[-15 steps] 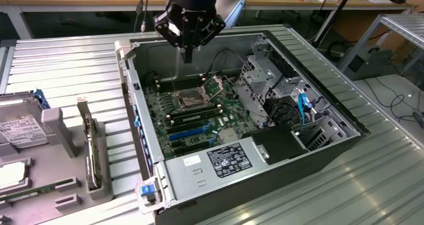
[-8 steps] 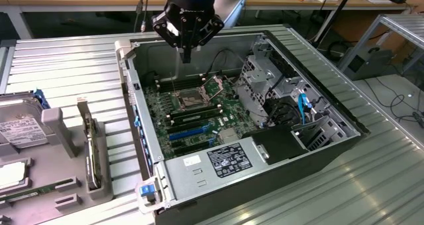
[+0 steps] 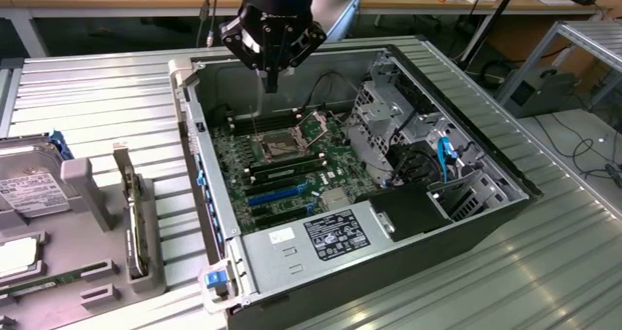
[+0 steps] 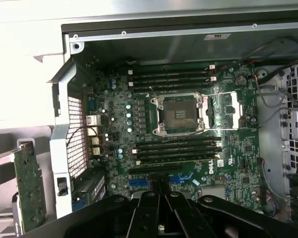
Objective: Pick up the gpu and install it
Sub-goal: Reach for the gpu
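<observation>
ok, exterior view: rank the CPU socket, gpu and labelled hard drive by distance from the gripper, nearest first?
1. CPU socket: inside the case, beneath the shut gripper.
2. gpu: standing on edge outside the case, on the exterior view's left.
3. hard drive: farthest, at the left edge.

I see the gripper (image 3: 270,82) over the open case (image 3: 340,279) at upper centre. The gpu (image 3: 136,221) stands in a tray (image 3: 97,272) at the exterior view's lower left, beside the hard drive (image 3: 25,188).
</observation>
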`<state>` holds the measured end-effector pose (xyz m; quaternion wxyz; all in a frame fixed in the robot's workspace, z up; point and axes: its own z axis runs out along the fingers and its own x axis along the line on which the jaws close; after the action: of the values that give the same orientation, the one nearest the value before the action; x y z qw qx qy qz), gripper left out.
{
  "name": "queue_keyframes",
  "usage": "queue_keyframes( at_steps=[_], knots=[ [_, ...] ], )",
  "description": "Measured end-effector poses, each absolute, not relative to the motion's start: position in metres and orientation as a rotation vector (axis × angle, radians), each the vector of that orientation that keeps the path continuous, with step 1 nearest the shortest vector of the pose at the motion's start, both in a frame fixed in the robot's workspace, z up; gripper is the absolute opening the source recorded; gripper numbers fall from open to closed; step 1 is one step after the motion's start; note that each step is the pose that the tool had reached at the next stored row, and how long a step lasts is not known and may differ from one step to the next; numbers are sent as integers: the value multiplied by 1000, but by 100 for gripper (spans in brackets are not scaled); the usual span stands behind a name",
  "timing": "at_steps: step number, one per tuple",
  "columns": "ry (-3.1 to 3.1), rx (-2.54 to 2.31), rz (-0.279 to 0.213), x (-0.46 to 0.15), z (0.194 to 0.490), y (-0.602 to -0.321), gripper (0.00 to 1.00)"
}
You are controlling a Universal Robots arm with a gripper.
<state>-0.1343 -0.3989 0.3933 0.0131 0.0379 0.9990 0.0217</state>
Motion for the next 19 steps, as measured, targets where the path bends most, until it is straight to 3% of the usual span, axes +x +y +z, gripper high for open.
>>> queue_keyframes(
  at_steps=[19],
  knots=[
    [3113, 118, 68, -142, 393, -399, 11]
  ],
)
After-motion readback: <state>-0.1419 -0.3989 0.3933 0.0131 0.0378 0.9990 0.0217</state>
